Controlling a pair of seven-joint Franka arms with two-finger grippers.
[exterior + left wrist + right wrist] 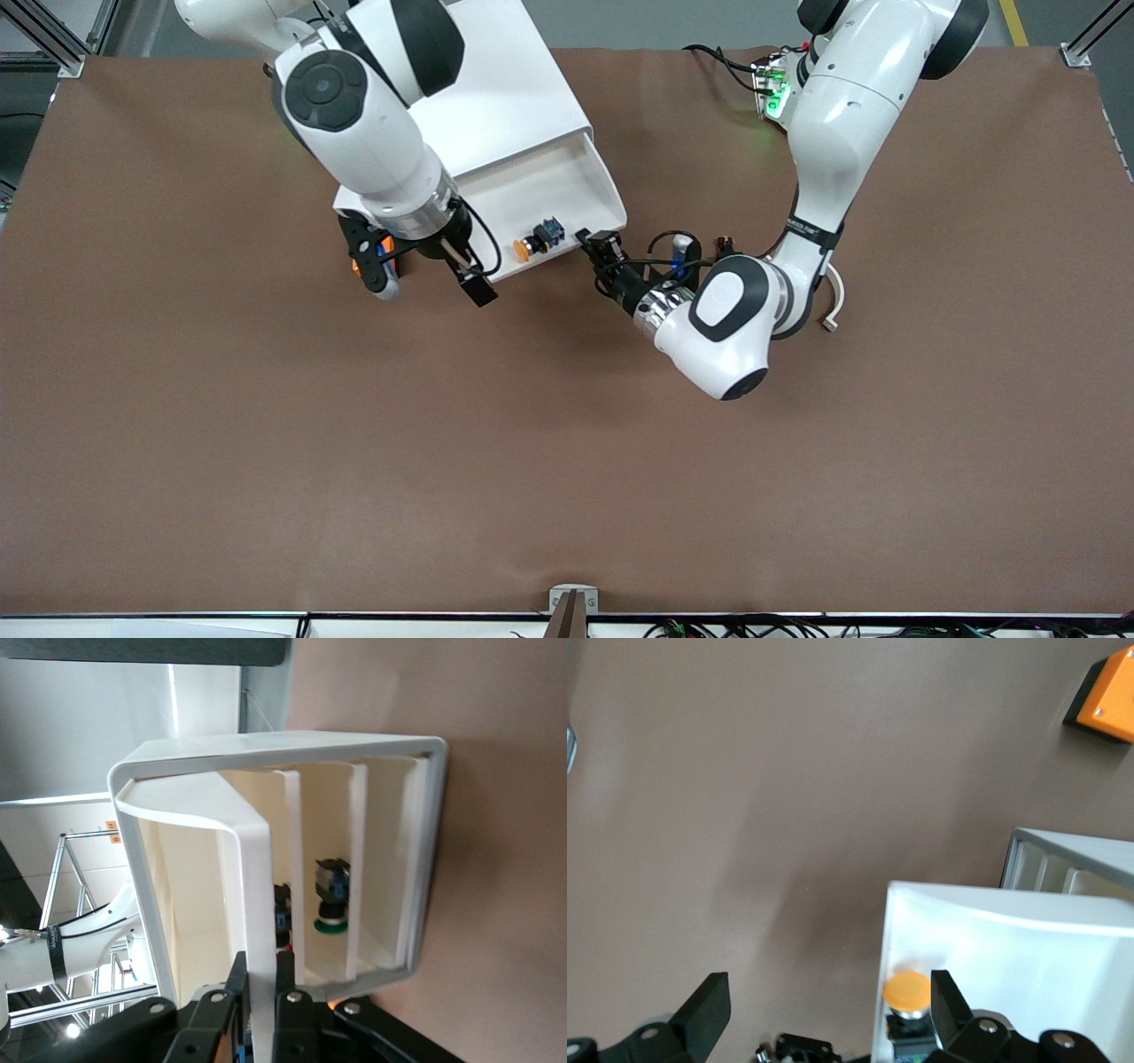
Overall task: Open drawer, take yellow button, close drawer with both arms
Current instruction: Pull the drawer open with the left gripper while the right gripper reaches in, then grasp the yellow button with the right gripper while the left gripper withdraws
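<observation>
I see the drawer point(540, 208) pulled well out of the cabinet point(496, 89), which lies on the worktop point(567, 443), and my left tool point(595, 251) is shut on the drawer's front lip at the corner toward the left arm's end; the left wrist view shows its fingers point(288, 1001) pinching that thin white wall, which I judge is how the drawer is being kept open and steady while the other arm works. The button point(535, 241) lies inside the drawer near its front edge, orange cap toward the right arm's end, blue-and-black body just beside it. My right tool point(425, 266) hangs at the drawer's front edge toward the right arm's end, its jaws spread wide; in the right wrist view one finger point(948, 1001) sits just beside the orange cap of the button point(908, 990) while the other is out over bare worktop, so the jaws straddle the drawer's front wall rather than the button. I judge the opening done and the pick not yet made; the right tool needs to shift over the drawer so both fingers bracket the cap. An orange box point(1109, 695) rests on the worktop, well apart from the drawer.
</observation>
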